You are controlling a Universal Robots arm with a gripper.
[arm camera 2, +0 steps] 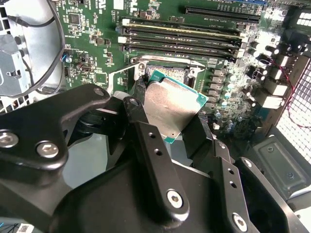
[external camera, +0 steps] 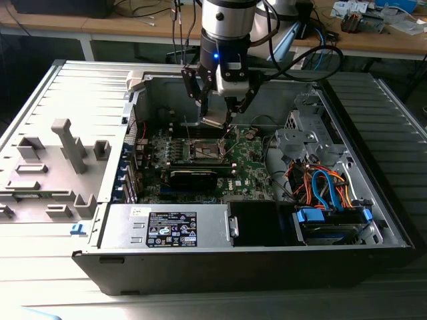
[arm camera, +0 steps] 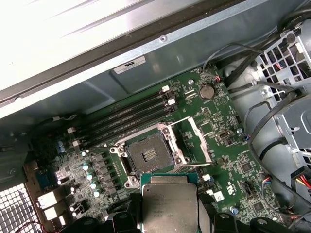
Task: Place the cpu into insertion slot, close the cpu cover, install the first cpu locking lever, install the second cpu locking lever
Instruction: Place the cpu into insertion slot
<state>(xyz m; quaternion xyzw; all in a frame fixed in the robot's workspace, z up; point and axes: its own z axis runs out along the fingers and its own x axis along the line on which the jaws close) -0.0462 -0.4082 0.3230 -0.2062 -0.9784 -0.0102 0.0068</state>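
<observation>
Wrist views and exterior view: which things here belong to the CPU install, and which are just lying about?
Job in hand:
pincer, shut on the cpu
insertion slot, bare
cpu cover, standing open beside the slot

Just there:
memory slots
power supply
orange and blue cables
grey plastic fixture, on the exterior view's left

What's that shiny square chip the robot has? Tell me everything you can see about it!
The cpu is a small, flat square chip with a silvery-grey metal face and a thin green edge. The gripper pinches it between two black fingers, one each side. It hangs tilted above the green board, near the open insertion slot but not in it.
</observation>
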